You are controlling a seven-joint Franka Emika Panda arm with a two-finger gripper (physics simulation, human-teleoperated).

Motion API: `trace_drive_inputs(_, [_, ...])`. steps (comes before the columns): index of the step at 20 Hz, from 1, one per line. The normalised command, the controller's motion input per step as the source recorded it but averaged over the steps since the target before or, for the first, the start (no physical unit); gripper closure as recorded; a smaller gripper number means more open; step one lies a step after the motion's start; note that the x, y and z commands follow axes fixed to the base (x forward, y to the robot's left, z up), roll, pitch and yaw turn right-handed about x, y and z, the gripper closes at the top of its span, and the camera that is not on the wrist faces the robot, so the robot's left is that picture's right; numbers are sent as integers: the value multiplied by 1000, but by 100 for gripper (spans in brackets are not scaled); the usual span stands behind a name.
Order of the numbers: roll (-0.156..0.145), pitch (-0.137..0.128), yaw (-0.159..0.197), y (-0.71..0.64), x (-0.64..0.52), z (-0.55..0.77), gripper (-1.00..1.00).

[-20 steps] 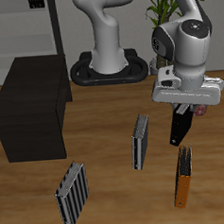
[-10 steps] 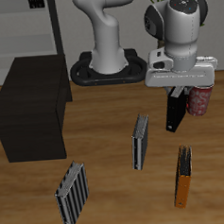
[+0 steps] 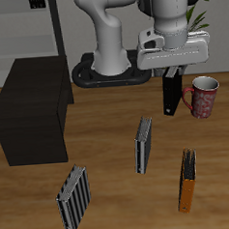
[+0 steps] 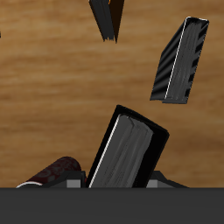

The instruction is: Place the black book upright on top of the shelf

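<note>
My gripper (image 3: pixel 170 74) is shut on the black book (image 3: pixel 170 92), which hangs upright from the fingers well above the table, beside the mug. In the wrist view the black book (image 4: pixel 129 150) shows close up, held between the fingers. The shelf (image 3: pixel 31 108), a low matt black box, stands at the far side of the table from the gripper, and its top is bare.
A grey book (image 3: pixel 144 145) stands upright mid-table. An orange-edged dark book (image 3: pixel 189 180) stands near the front edge. A striped grey book (image 3: pixel 73 198) stands near the front, below the shelf. A dark red mug (image 3: pixel 201 96) stands beside the held book. Tall grey shelving (image 3: pixel 23 31) is behind.
My gripper has risen with the black book and moved back and toward the shelf side. The mug, which the arm hid before, now shows.
</note>
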Motion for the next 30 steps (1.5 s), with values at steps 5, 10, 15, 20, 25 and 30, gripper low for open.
trace_drive_inputs(5, [28,29,16,-668,-74,388,100])
trace_drive_inputs(10, [-8,7,19,-539,-36,173,100])
trace_drive_inputs(15, [7,0,22,-695,-47,204,100])
trace_drive_inputs(20, [5,11,-11,-828,-17,266,100])
trace_drive_inputs(25, [-26,-17,35,-572,-6,146,100])
trace_drive_inputs(30, [16,-1,14,-502,-40,128,100])
